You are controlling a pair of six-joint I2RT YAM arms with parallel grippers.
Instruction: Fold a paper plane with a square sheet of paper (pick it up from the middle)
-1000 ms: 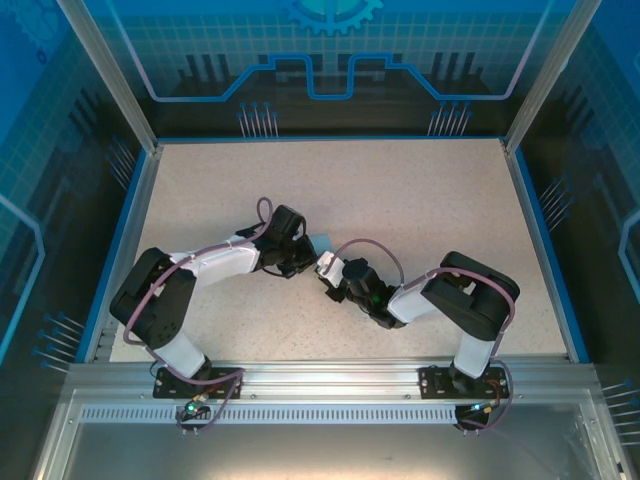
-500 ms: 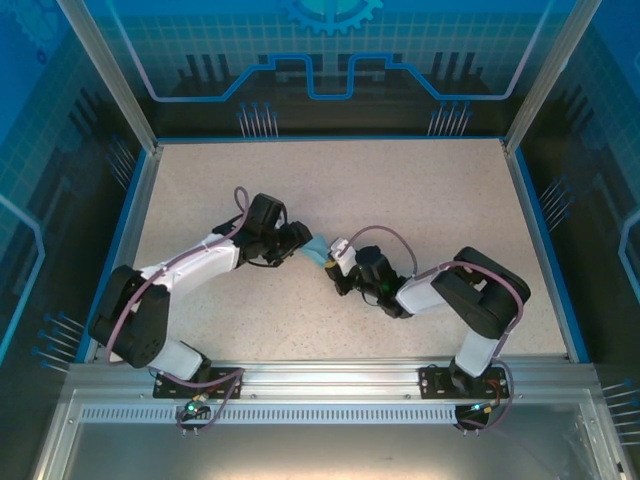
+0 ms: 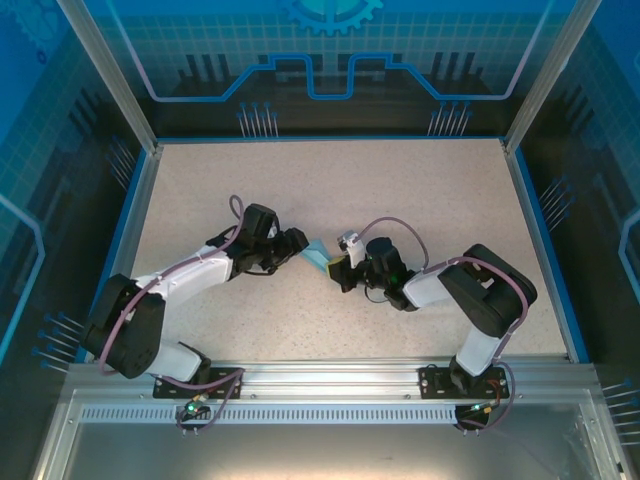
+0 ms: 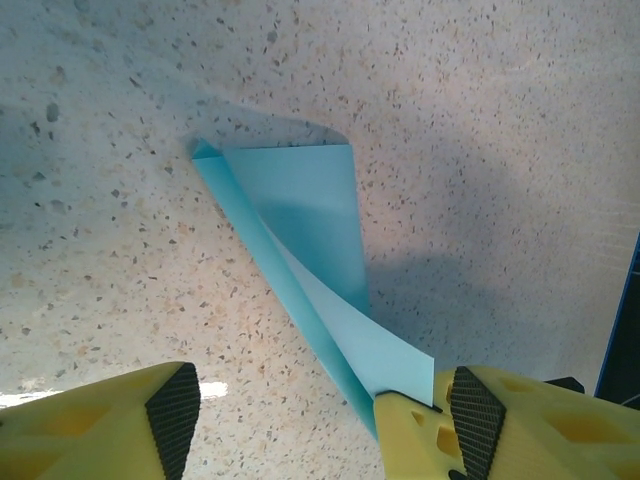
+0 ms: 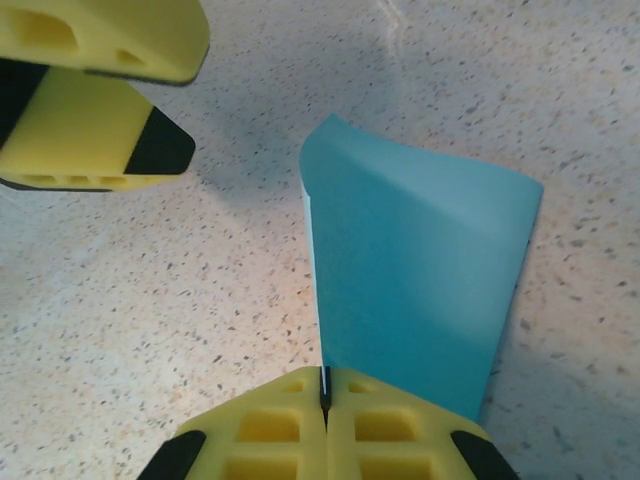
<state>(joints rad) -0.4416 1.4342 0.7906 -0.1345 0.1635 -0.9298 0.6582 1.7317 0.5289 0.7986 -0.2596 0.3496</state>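
Where the two grippers meet, just left of centre in the overhead view, the sheet of paper (image 3: 318,255) shows as a small light-blue patch between them, over the speckled table (image 3: 430,190). It is folded. In the right wrist view the sheet of paper (image 5: 420,280) rises from the bottom centre of the frame as a tall doubled panel. It is narrow at the foot and wider at the top, with a curled upper edge. In the left wrist view the sheet of paper (image 4: 300,220) runs as a long narrow shape from a sharp tip at the upper left down to the lower right. One flap stands open along a crease, and a soft shadow falls on the table to its right. Whether the far tip touches the table I cannot tell.

The right gripper (image 5: 325,400) is clamped fully together on the foot of the sheet, its two yellow fingers pressed flat against each other with the paper coming out of the seam. Overhead, the right gripper (image 3: 337,267) sits just right of the paper.

The left gripper (image 4: 318,405) stands wide apart and grips nothing. Its yellow, black-padded fingers sit at the lower left and lower right corners with bare table between them. The sheet's lower end comes down just beside the lower-right finger. From the right wrist, those fingers (image 5: 90,120) sit at the upper left, apart from the paper.
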